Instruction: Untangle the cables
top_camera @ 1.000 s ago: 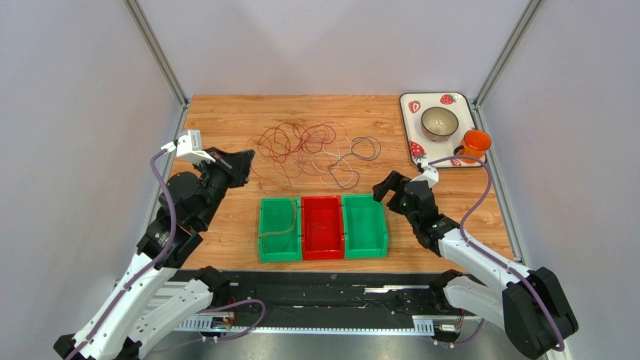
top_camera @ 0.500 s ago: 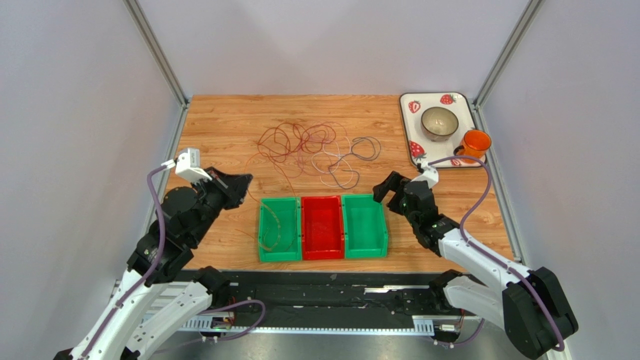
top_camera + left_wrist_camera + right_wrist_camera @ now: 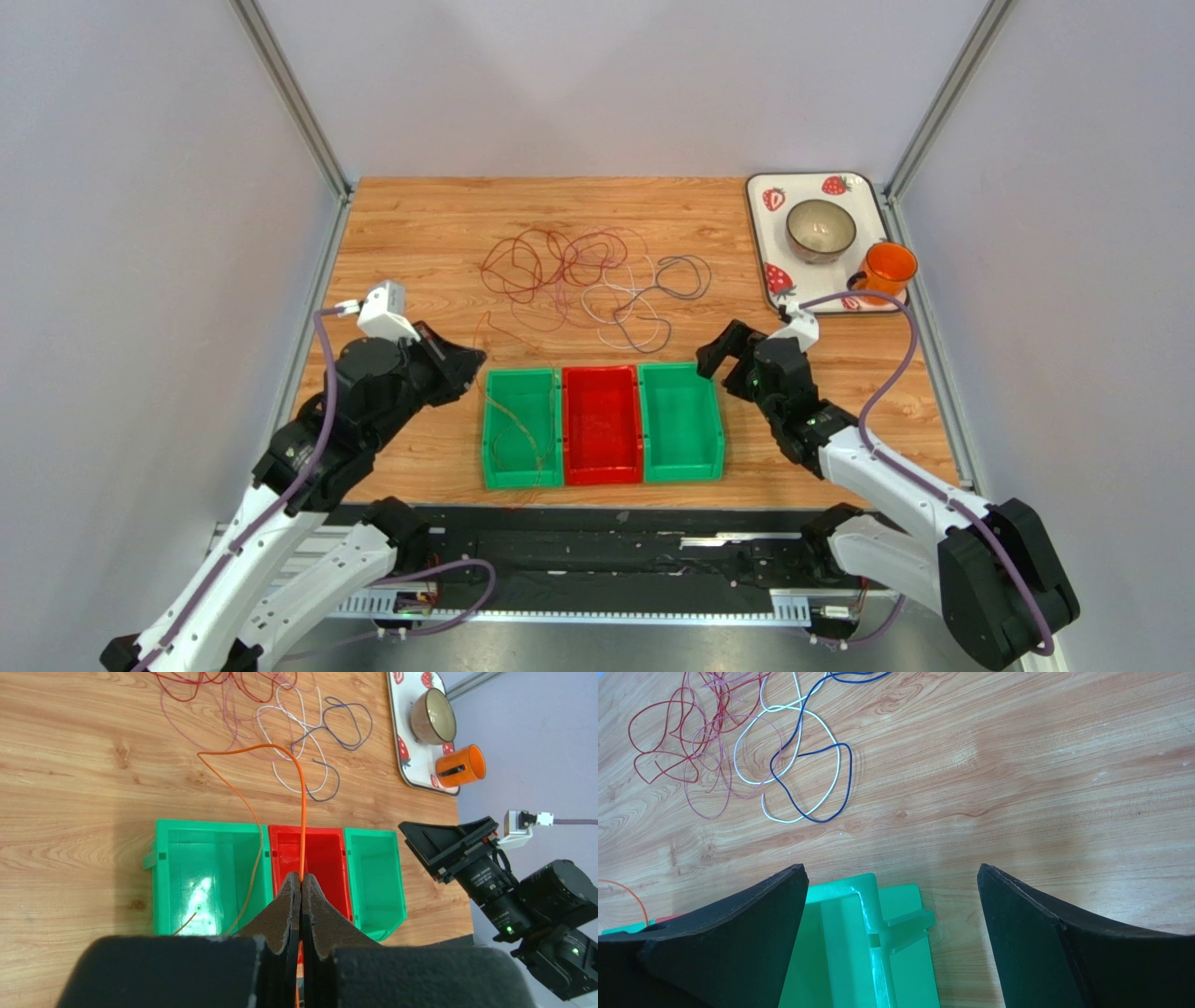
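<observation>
The cables (image 3: pixel 582 269) lie tangled on the wooden table behind the bins: red and brown loops (image 3: pixel 526 259), white (image 3: pixel 617 301) and dark grey (image 3: pixel 682 276). My left gripper (image 3: pixel 473 368) is shut on an orange cable (image 3: pixel 303 812) high above the table, by the back left corner of the left green bin. That cable arcs up from the fingertips (image 3: pixel 293 889) and trails down into the left green bin (image 3: pixel 163 882). My right gripper (image 3: pixel 718 353) is open and empty, hovering over the far right corner of the right green bin (image 3: pixel 868 903). The tangle also shows in the right wrist view (image 3: pixel 738 742).
Three bins stand in a row near the front edge: green (image 3: pixel 488 427), red (image 3: pixel 602 374), green (image 3: pixel 718 420). A strawberry-print tray (image 3: pixel 767 238) at the back right holds a bowl (image 3: pixel 818 228); an orange cup (image 3: pixel 888 266) sits at its edge.
My left arm has pulled back from the tangle toward the bins with the orange cable, which now hangs into the left green bin. The right arm has not moved.
</observation>
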You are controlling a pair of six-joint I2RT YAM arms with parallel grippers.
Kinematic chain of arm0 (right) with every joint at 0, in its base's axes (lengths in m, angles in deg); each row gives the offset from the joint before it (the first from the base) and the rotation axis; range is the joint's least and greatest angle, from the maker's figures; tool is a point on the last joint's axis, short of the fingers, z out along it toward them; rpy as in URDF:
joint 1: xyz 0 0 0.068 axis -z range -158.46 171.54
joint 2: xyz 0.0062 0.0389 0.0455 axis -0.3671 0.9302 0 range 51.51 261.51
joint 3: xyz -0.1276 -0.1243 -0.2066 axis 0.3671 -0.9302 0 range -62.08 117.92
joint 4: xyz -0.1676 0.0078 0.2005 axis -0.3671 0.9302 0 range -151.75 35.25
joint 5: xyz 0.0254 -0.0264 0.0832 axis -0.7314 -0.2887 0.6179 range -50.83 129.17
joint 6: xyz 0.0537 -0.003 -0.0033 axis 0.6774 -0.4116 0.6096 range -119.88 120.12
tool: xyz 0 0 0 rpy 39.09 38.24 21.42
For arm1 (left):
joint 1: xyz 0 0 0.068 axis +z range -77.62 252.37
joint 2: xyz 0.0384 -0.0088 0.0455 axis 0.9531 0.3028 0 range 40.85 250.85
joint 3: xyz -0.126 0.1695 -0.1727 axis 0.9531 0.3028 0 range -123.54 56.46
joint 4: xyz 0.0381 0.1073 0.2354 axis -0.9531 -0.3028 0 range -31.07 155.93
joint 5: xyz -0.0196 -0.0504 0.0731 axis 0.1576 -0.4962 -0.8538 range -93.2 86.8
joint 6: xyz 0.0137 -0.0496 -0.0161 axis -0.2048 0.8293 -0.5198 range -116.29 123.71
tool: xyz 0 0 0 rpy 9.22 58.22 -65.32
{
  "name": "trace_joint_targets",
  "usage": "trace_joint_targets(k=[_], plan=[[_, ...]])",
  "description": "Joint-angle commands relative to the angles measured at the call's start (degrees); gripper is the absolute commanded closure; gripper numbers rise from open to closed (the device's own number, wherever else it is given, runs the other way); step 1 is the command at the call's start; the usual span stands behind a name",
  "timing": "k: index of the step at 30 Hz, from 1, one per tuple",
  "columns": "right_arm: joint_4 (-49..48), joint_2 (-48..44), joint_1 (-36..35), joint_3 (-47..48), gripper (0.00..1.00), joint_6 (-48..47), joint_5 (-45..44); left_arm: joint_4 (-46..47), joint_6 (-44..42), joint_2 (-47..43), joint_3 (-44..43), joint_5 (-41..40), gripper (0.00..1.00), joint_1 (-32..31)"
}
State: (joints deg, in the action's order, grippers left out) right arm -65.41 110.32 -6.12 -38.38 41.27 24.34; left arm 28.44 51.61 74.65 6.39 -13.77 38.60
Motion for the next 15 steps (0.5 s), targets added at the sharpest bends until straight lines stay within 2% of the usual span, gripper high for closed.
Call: trace_joint_targets(k=[1, 5, 9, 15], plan=[[-0.5, -0.3, 0.2, 2.3, 0.04, 0.3, -0.6, 2.1, 0.7, 3.6, -3.5, -2.3, 1.00, -0.1], [-0.5, -0.4, 0.2, 2.4, 0.04, 0.4, -0.7, 8.0, 0.1, 7.5, -1.7, -3.7, 1.00, -0.1], [-0.6, -0.2, 0.3, 2.4, 0.04, 0.3, -0.7, 11.8, -2.5, 12.3, -0.6, -9.1, 1.00, -0.1], [-0.6, 0.0, 0.2, 2.5, 0.04, 0.3, -0.6, 20.5, -4.7, 14.3, 5.2, -15.1, 1.00, -1.5]])
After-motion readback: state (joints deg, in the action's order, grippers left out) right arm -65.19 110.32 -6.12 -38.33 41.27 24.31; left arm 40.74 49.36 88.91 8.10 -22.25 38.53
